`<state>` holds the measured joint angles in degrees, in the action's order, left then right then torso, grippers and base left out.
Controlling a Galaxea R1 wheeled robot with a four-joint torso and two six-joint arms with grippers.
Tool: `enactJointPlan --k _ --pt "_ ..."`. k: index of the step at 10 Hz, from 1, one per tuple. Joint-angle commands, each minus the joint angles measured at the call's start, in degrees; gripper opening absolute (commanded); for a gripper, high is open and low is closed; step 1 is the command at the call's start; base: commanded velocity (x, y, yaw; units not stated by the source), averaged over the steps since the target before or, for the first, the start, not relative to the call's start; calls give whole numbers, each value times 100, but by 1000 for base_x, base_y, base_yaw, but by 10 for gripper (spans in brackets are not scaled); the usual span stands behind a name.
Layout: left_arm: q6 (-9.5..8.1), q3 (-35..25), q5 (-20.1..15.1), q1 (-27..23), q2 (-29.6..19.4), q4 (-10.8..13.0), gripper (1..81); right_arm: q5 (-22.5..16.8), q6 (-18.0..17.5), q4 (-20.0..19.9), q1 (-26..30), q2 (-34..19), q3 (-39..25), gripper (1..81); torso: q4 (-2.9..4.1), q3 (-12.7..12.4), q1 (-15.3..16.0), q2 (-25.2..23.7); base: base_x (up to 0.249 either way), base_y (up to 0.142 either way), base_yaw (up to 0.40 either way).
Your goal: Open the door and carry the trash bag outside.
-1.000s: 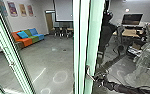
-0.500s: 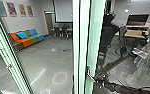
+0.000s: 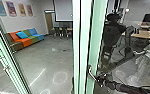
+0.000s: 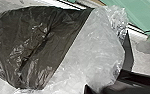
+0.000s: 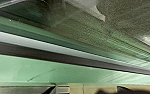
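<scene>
Opening the door [image 3: 97, 35] is apparently forming the current step, the right gripper [image 3: 98, 79] sitting at the handle [image 3: 91, 73], neither side's jaw state being determinable, the trash bag [image 4: 28, 42] showing in the left wrist view, and the next move calling for controlled door swing.

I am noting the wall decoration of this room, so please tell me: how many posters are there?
4, in a row on the wall above the sofa: first poster leftmost, then second, third, fourth rightmost. Others may be hidden.
</scene>
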<state>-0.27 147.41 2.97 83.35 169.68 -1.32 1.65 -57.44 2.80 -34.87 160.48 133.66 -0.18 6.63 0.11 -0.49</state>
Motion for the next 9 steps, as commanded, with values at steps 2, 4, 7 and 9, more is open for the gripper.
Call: enactJointPlan --k 2,4,7,9 --pt "-17 -63 -333 -244 -30 -27 10 -1501 -188 -210 326 -286 380 811 0 125 2 2 71 0 0" --pt "-17 -63 -324 -244 -30 -27 10 -1501 -188 -210 352 -338 353 811 0 228 2 2 70 0 0" --pt "-17 -98 -333 -244 -30 -27 10 -1501 -188 -210 379 -409 327 811 0 547 0 2 72 0 0" --pt "-17 -107 -333 -244 -30 -27 10 -1501 -180 -210 379 -505 256 811 0 748 0 2 74 0 0"
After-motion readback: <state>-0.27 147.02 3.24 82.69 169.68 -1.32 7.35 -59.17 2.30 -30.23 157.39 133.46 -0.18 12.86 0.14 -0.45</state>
